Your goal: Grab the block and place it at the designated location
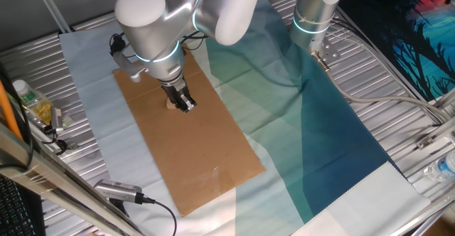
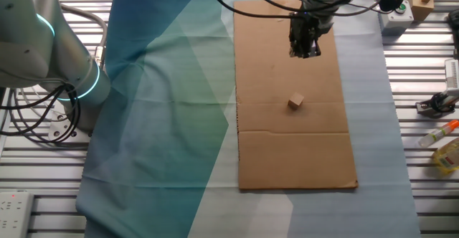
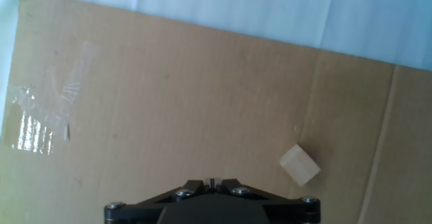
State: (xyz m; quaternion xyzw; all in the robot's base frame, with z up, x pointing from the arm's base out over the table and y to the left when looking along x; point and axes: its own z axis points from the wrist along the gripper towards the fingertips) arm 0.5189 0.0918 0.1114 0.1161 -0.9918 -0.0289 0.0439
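Observation:
The block (image 2: 295,102) is a small light-tan wooden cube lying on the brown cardboard (image 2: 287,152). In the hand view the block (image 3: 300,164) sits to the right of my fingertips, apart from them. My gripper (image 2: 305,46) hovers over the far part of the cardboard, beyond the block, with its jaws closed together and nothing between them. In the hand view the gripper (image 3: 211,181) shows only its tips at the bottom edge. In one fixed view the gripper (image 1: 185,102) hides most of the block. The black dot is not visible in any view.
A patch of clear tape (image 3: 40,123) lies on the cardboard. A blue-green cloth (image 2: 165,109) covers the table beside it. A second arm (image 2: 43,44) stands at the left. A yellow box (image 2: 421,1), pens and tools (image 2: 437,134) lie along the right edge.

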